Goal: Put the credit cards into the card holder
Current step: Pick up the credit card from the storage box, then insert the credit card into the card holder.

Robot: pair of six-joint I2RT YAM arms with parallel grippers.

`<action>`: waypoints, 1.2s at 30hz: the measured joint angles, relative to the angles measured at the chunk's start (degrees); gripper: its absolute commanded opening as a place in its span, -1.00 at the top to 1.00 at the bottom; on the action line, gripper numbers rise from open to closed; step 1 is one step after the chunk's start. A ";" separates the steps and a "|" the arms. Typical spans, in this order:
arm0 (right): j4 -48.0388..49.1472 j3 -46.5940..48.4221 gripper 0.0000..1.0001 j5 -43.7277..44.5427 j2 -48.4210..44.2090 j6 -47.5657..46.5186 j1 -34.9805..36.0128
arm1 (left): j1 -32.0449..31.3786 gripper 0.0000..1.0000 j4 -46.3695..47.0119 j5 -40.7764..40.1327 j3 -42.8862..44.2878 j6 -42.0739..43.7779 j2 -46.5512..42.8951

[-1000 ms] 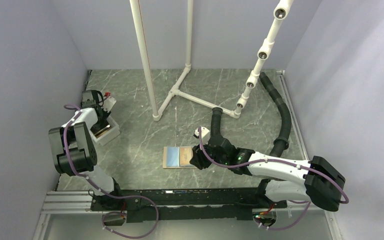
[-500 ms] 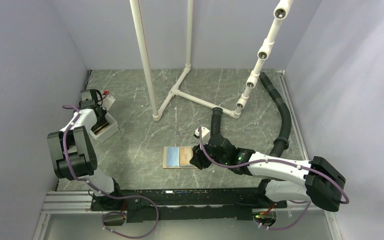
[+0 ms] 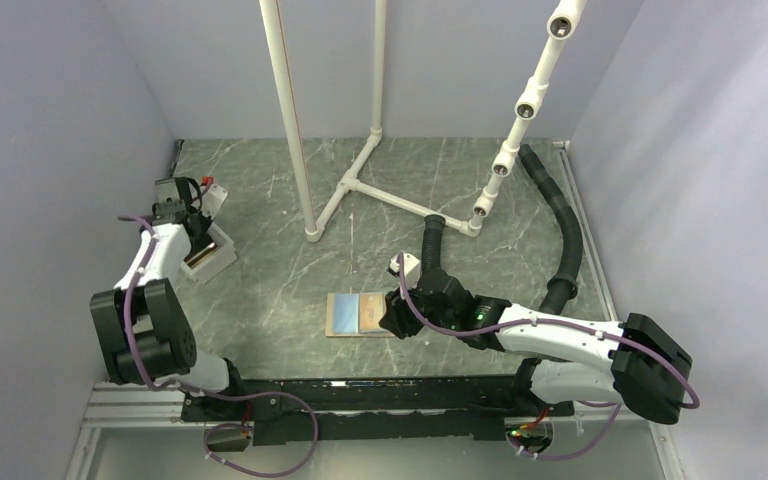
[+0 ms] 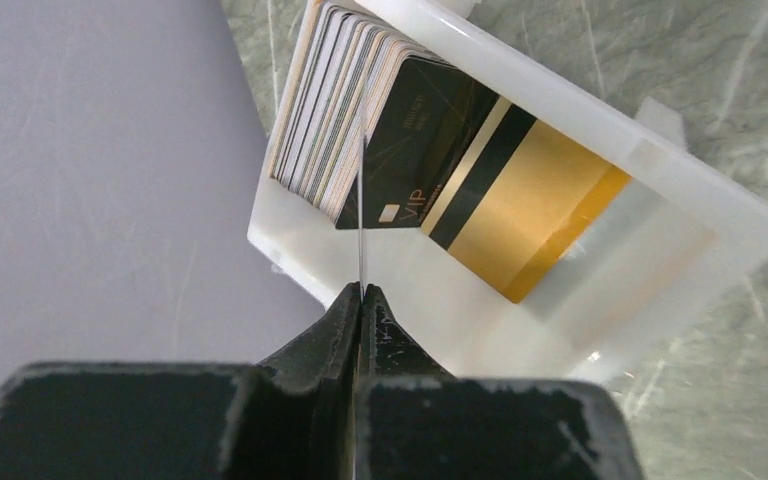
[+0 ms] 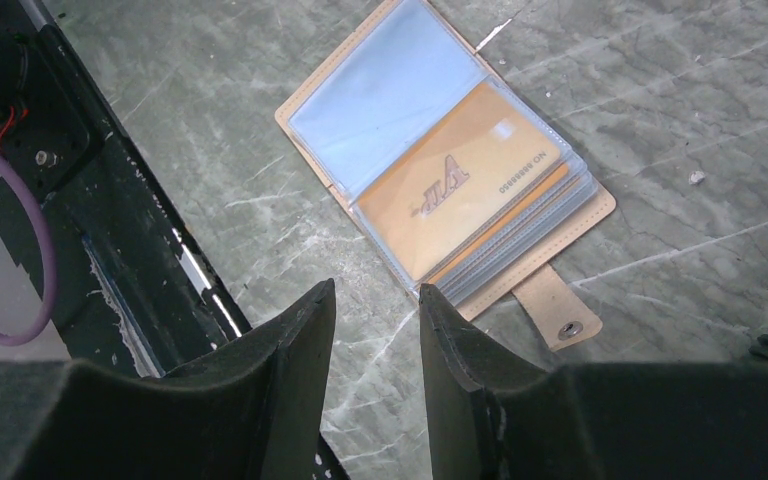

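Observation:
My left gripper (image 4: 362,292) is shut on one credit card (image 4: 361,200), seen edge-on as a thin line above the white tray (image 4: 700,190). A stack of credit cards (image 4: 315,110) stands in the tray, with a black VIP card (image 4: 420,130) and a gold card (image 4: 535,210) leaning in front. In the top view the left gripper (image 3: 194,232) is over the tray (image 3: 222,262) at the left wall. The tan card holder (image 5: 380,100) lies open on the table with a gold card (image 5: 460,190) in its right pocket. My right gripper (image 5: 378,290) is open and empty at the holder's right edge.
A white pipe frame (image 3: 360,180) stands at the back middle. Black corrugated hoses (image 3: 566,240) run down the right side. The black base rail (image 3: 360,395) crosses the near edge. The left wall is close beside the tray.
My left wrist has risen, still above the tray, with the card pinched in it. The right arm and the card holder have not moved.

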 measured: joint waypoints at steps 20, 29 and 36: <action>-3.19 5.03 0.49 -10.49 6.49 3.34 -7.96 | -8.92 1.00 -20.57 43.01 -0.94 -64.04 -34.84; 0.15 9.01 0.69 -16.35 19.76 7.37 -8.22 | -23.98 1.00 -3.32 58.58 -19.58 -77.72 -27.58; 2.56 8.98 0.75 -18.95 23.80 9.18 -11.98 | -25.99 1.00 9.92 65.68 -26.60 -80.76 -18.25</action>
